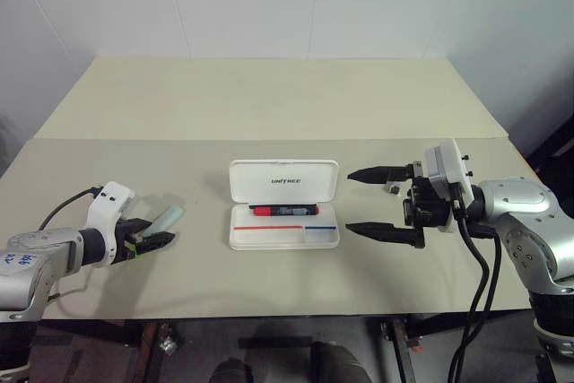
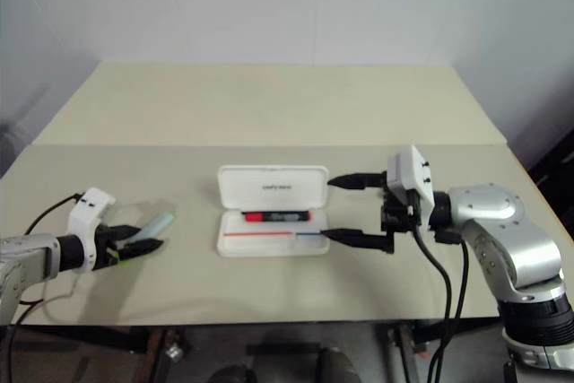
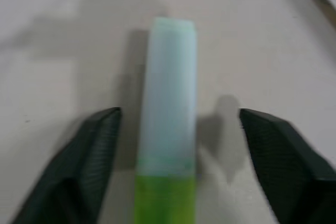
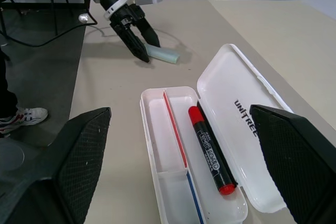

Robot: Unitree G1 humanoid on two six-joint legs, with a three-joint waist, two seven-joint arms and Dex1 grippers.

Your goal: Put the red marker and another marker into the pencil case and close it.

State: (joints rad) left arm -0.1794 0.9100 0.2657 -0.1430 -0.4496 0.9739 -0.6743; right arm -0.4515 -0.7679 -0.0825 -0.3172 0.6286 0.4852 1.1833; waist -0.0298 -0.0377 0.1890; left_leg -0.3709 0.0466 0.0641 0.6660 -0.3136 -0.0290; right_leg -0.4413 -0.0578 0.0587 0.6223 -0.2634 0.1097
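the light green marker (image 3: 169, 124) is seen blurred between the jaws of the left gripper (image 3: 173, 182), and its green end is cut off at the frame edge, behind the fingertips. in the head view its near end is hidden by the left gripper's fingers (image 1: 154, 241), so contact cannot be told. a small dark object (image 1: 392, 189) just behind the right gripper's far finger is too small to be identified. the lettering on the red marker (image 4: 210, 150) cannot be fully read. a person's shoe (image 4: 23, 117) is cut off beside the table.
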